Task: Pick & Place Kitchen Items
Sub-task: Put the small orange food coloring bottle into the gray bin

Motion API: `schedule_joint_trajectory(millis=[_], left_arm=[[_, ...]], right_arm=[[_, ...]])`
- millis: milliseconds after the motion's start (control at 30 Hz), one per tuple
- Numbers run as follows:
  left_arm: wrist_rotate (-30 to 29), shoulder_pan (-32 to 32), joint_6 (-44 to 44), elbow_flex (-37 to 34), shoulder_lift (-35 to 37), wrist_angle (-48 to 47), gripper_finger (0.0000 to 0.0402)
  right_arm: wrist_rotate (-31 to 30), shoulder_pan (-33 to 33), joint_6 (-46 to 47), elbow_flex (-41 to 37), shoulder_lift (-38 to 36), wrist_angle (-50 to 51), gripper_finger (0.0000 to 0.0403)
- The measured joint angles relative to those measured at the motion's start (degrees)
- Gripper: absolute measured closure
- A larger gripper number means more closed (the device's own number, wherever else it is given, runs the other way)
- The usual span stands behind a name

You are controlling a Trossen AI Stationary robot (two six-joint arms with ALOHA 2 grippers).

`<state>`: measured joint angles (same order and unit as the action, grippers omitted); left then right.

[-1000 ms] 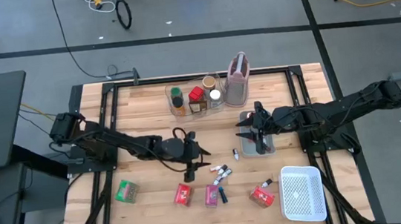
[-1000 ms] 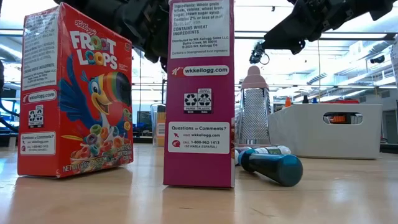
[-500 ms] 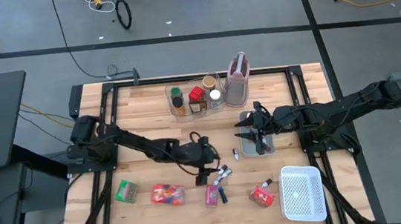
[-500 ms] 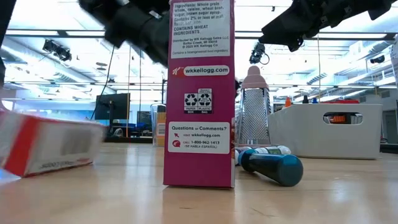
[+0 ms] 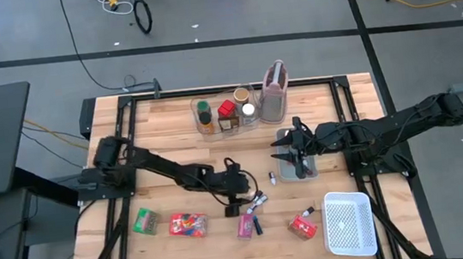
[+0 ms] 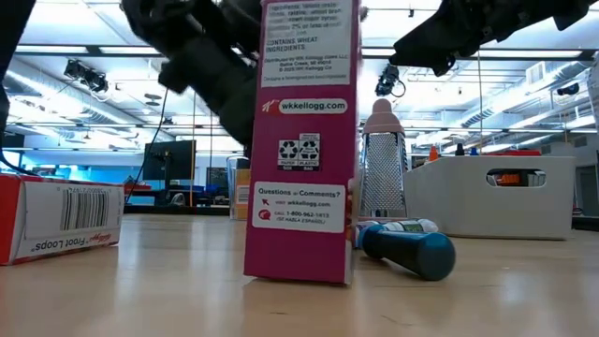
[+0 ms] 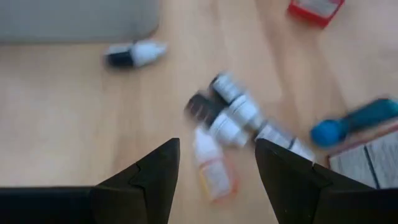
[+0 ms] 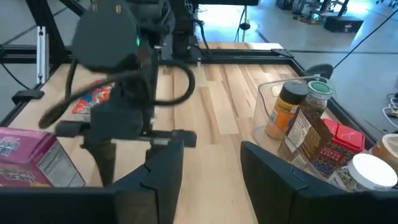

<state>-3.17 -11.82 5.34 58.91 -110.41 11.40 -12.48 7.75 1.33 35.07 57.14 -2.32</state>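
Jaws on my left gripper (image 5: 248, 204) are spread and empty, hanging right over the little bottles (image 7: 231, 116) mid-surface, next to the upright pink box (image 6: 307, 140). Froot Loops box (image 5: 187, 225) lies flat nearby. Right gripper (image 5: 290, 151) sits over the grey tray (image 5: 286, 174), jaws apart, nothing in them.

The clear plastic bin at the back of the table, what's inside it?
The clear plastic bin holds several spice jars with dark, red and white lids. Those packed behind are partly covered, so their labels and exact number cannot be read.
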Motion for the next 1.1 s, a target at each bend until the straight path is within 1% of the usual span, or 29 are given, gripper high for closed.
schedule_joint_trajectory(millis=[67, 133, 200, 333, 500, 633, 767, 867, 1000, 1100], left_arm=[[0.51, 0.03, -1.65, -0.09, -1.73, 0.23, 0.0182], [-1.70, -0.03, -2.32, 0.11, -3.55, -0.27, 0.0182], [-3.05, 0.17, -1.56, 0.31, -3.94, -1.04, 0.0183], [-2.89, 0.58, -1.27, 0.40, -4.69, -0.60, 0.0197], [-2.51, 1.30, -2.33, 0.33, -4.91, 0.82, 0.0246], [-1.92, 2.54, -1.48, 0.25, -5.06, 1.94, 0.0289], [-5.20, 3.80, -0.20, 0.21, -5.05, 2.36, 0.0313], [-8.18, 4.48, -0.19, 0.58, -4.79, 2.21, 0.0314], [-11.14, 5.10, -3.11, 2.24, -2.64, 2.55, 0.0299], [-14.01, 5.15, -6.56, 4.18, -0.99, 2.36, 0.0296]], right_arm=[[0.01, 0.00, 0.99, 0.00, -0.02, -0.15, 0.0234], [-0.04, 0.00, 1.19, 0.00, -0.02, 0.05, 0.0234], [-0.06, 0.00, 1.11, 0.00, -0.02, -0.16, 0.0234], [-0.09, 0.00, 1.16, 0.00, 0.00, 0.13, 0.0234], [-0.10, 0.00, 1.13, 0.00, 0.00, 0.23, 0.0234], [-0.10, 0.00, 1.13, 0.00, 0.00, 0.25, 0.0234], [-0.10, 0.00, 1.19, 0.00, 0.00, 0.26, 0.0234], [-0.08, 0.00, 3.61, 0.00, 0.00, 0.30, 0.0234], [-0.16, -0.12, 6.42, 0.00, 0.00, 0.52, 0.0234], [-2.75, -0.15, 6.81, 0.00, 0.00, 1.31, 0.0234]])
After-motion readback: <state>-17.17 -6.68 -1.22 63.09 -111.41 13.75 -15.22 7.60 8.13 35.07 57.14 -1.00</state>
